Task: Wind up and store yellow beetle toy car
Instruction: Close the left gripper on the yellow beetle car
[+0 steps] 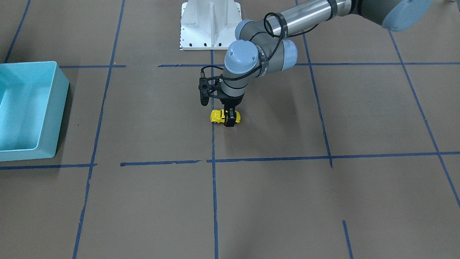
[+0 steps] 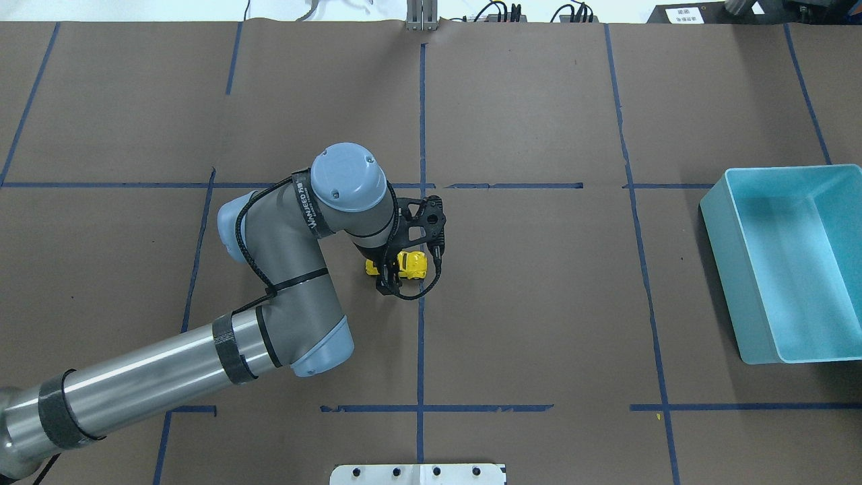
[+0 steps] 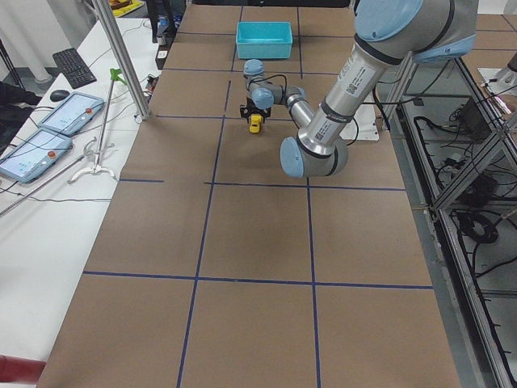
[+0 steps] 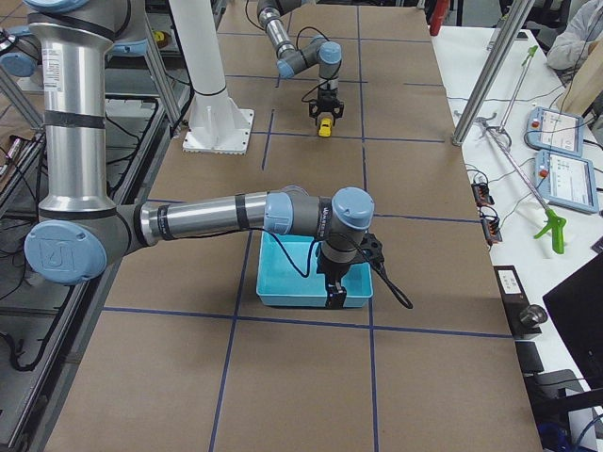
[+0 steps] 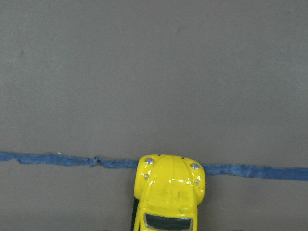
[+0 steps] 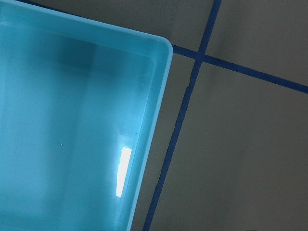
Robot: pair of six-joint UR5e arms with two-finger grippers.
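- Turquoise plastic bin [image 2: 720,269]: stands near the table [image 2: 539,303] end on the robot's right, about midway between the robot-side edge and the operators' edge. Its interior shows only its own bare floor with a light reflection.
- Brown paper [image 2: 539,101] covers the table, crossed by a grid of blue tape lines.
- The yellow beetle toy car [image 1: 217,116] rests on its wheels on the paper near the middle of the table, in front of the robot's base and well apart from every edge and from the bin.
- Long axis of the car: parallel to the table's long edges.
- Heading: the bonnet points toward the table end on the robot's right, that is, toward the bin. In the left wrist view the nose lies on a blue tape line [image 5: 57,159] that runs across its heading.
- The left gripper [image 1: 231,119] points straight down over the rear half of the car. Its fingers [image 1: 230,123] stand either side of the two flanks of the body, starting to close but not yet gripping the car; the front half projects clear of them.
- The right gripper [image 4: 336,294] hangs above the bin's rim and appears in the exterior right view only; its jaws are wide apart.
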